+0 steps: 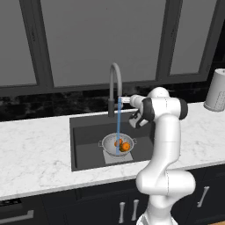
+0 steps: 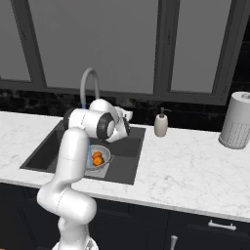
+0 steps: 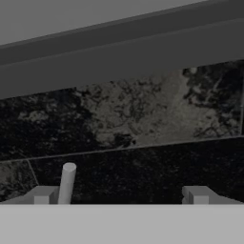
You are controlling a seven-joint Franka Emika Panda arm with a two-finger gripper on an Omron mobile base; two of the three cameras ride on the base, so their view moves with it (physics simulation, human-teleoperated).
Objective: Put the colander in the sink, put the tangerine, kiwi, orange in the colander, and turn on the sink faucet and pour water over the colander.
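The silver colander [image 1: 110, 145] [image 2: 102, 166] stands in the dark sink [image 1: 85, 136] [image 2: 49, 151] on its lighter patch. Two orange fruits lie in it, the orange [image 1: 126, 146] [image 2: 98, 160] and the smaller tangerine [image 1: 117, 142] [image 2: 97, 155]. I cannot make out the kiwi. A blue water [image 1: 118, 123] stream falls from the gooseneck sink faucet [image 1: 115, 79] [image 2: 89, 80] into the colander. My gripper [image 1: 127, 100] [image 2: 128, 115] [image 3: 121, 195] is open beside the faucet, facing the black backsplash. The faucet's small lever [image 3: 66, 183] stands just inside my left fingertip [image 3: 43, 194].
A soap dispenser [image 2: 160, 124] stands behind the sink's right corner. A tall perforated grey cylinder [image 1: 216, 90] [image 2: 238, 120] sits at the far right of the white marble counter [image 1: 35, 149] [image 2: 185, 161]. Window frames run along the back wall.
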